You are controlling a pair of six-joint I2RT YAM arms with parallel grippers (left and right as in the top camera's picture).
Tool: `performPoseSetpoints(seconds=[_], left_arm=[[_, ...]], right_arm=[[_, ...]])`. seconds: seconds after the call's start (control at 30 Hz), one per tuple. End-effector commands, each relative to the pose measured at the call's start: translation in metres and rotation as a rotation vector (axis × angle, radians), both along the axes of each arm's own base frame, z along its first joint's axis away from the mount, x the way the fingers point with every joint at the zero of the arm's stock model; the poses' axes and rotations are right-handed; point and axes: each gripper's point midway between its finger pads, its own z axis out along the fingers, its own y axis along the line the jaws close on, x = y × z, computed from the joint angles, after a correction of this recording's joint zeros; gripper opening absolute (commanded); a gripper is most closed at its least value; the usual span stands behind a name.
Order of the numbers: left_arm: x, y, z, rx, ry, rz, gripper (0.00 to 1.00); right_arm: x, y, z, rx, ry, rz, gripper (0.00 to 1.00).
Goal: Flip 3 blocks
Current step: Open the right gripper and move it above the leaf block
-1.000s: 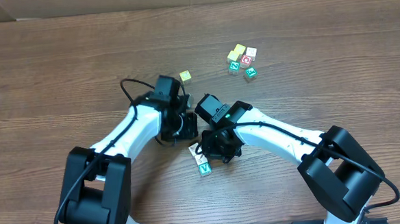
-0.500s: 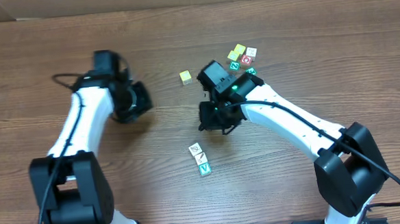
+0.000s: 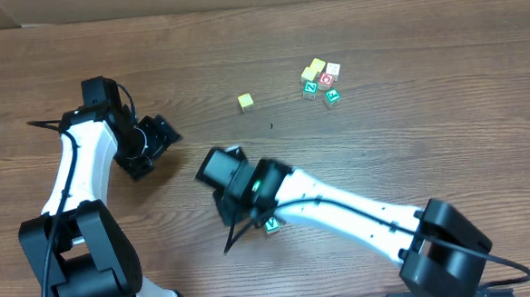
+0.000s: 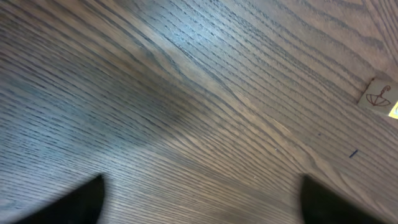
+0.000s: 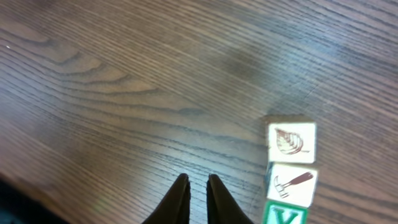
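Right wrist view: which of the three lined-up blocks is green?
The V block, at the row's end by the picture's bottom edge. The leaf block and hammer block show white faces.

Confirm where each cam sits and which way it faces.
Overhead: fixed above the table, looking down; left arm and right arm show.
Left wrist: looks down at wood, umbrella block at right edge; open left end effector's tips in bottom corners.
Right wrist: looks down at leaf block, hammer block, green V block; shut right end effector bottom centre.
Shared: overhead and right wrist both show the green V block.
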Motion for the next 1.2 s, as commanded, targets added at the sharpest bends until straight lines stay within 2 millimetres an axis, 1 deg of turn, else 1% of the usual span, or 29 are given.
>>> performPoseSetpoints(seconds=[0.0,0.1,0.17,0.23,0.33,0.47,0.6,0.73,1.07,1.17], left_arm=[[0.003,0.003,0.002,0.013,-0.005,0.002,1.0],[0.003,0.003,0.002,0.014,-0.006,0.002,1.0],[0.003,0.003,0.002,0.014,-0.006,0.002,1.0],[0.003,0.003,0.002,0.014,-0.006,0.002,1.0],[0.003,0.003,0.002,0.014,-0.006,0.002,1.0],[0.003,0.003,0.002,0.014,-0.006,0.002,1.0],[0.003,0.003,0.002,0.014,-0.006,0.002,1.0],[0.003,0.003,0.002,0.014,-0.006,0.002,1.0],[0.003,0.003,0.002,0.014,-0.006,0.002,1.0],[0.003,0.003,0.002,0.014,-0.006,0.002,1.0]], right_arm=[[0.008,-0.001,0.007,-0.038,-0.138,-0.091,0.1],[0.003,0.013,-0.007,-0.037,-0.151,-0.069,0.09],[0.006,0.015,-0.018,-0.057,-0.166,-0.075,0.04],[0.011,0.012,-0.026,-0.081,-0.182,-0.11,0.04],[0.019,0.013,-0.034,-0.088,-0.207,-0.126,0.04],[0.021,0.02,-0.039,-0.07,-0.209,-0.127,0.04],[0.021,0.018,-0.052,-0.098,-0.2,-0.124,0.04],[0.021,0.009,-0.067,-0.148,-0.183,-0.126,0.04],[0.02,0.004,-0.07,-0.172,-0.183,-0.126,0.04],[0.02,0.002,-0.073,-0.185,-0.182,-0.126,0.04]])
